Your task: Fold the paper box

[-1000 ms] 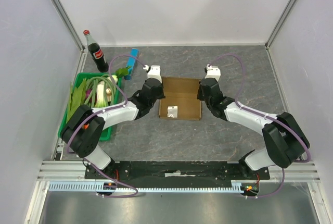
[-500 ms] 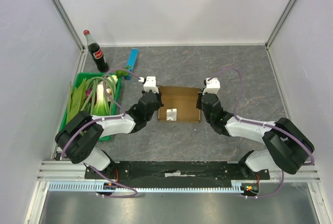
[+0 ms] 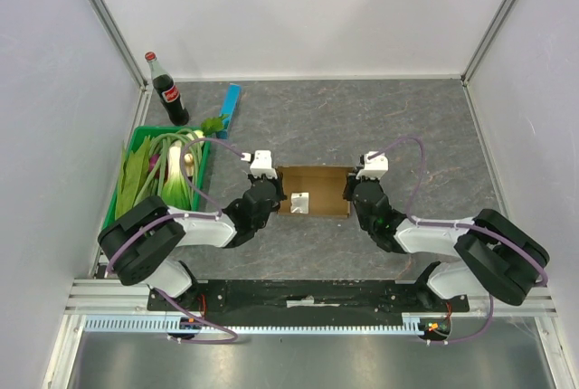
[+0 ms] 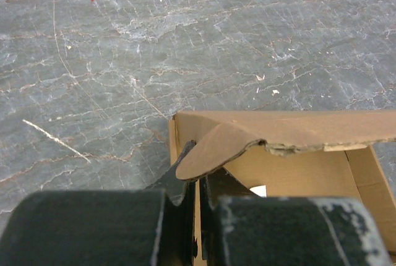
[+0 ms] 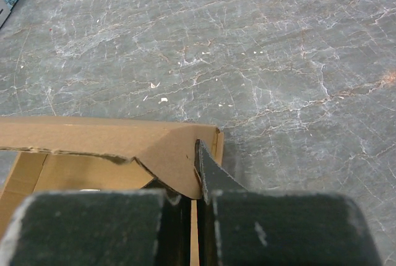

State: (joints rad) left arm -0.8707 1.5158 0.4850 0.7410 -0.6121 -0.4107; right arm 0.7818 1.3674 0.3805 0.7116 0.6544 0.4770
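Two arms pinch the paper box (image 3: 321, 192) on the grey table (image 3: 416, 127): the left gripper (image 4: 197, 176) is closed to a sliver on the box's left side wall, the right gripper (image 5: 195, 176) likewise on the right wall, with the brown box spanning the gap between them. Just beyond each pair of fingertips a rounded tab (image 4: 213, 151) curls inward under the long far flap (image 4: 309, 131). The fold will likely go best with both wrists moving evenly and grips firm, lest the thin cardboard skew or tear
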